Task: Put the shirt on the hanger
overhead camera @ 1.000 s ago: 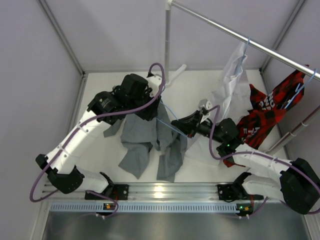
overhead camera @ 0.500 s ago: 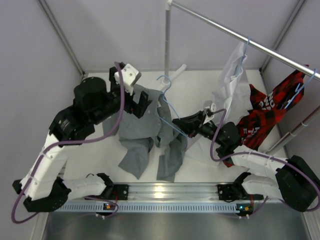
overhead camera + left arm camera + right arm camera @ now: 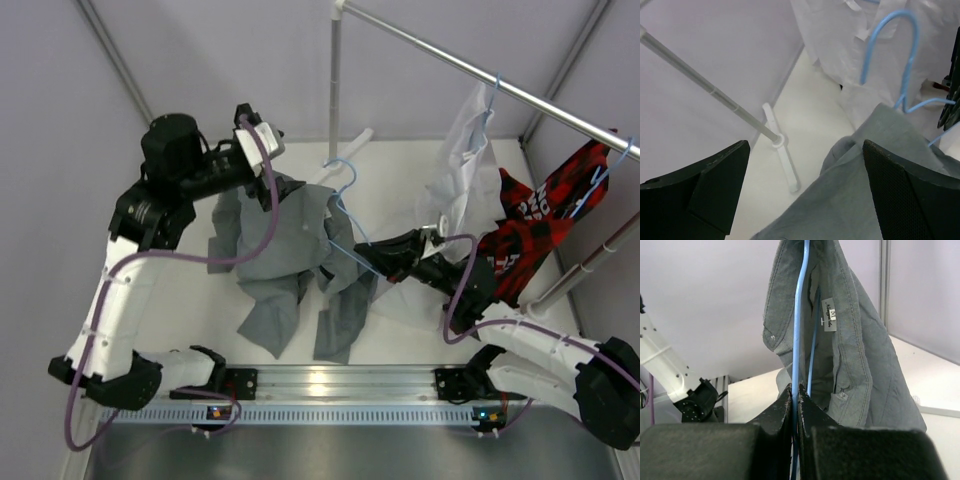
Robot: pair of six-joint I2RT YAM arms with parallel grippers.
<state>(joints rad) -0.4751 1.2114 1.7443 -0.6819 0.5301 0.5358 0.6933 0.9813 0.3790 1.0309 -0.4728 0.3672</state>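
The grey shirt (image 3: 280, 250) hangs draped over the light-blue hanger (image 3: 345, 185), with its sleeves trailing onto the table. My right gripper (image 3: 375, 262) is shut on the hanger's thin wire (image 3: 799, 315). In the right wrist view the shirt's collar and label (image 3: 850, 350) hang around that wire, just above the gripper (image 3: 795, 390). My left gripper (image 3: 270, 185) is raised above the shirt's left shoulder. It stands open (image 3: 805, 170) with nothing between its fingers (image 3: 705, 190). Grey cloth (image 3: 865, 200) lies below it, and the hanger's hook (image 3: 900, 50) sticks up beyond.
A white shirt (image 3: 465, 150) and a red-and-black garment (image 3: 540, 220) hang from the metal rail (image 3: 480, 75) at the back right. The rack's upright (image 3: 334, 90) and its foot (image 3: 782, 160) stand behind the shirt. Grey walls close in the left and the back.
My left gripper opened, let go of the shirt and drew up and back to the left. The shirt now spreads wider over the hanger, whose hook stands free.
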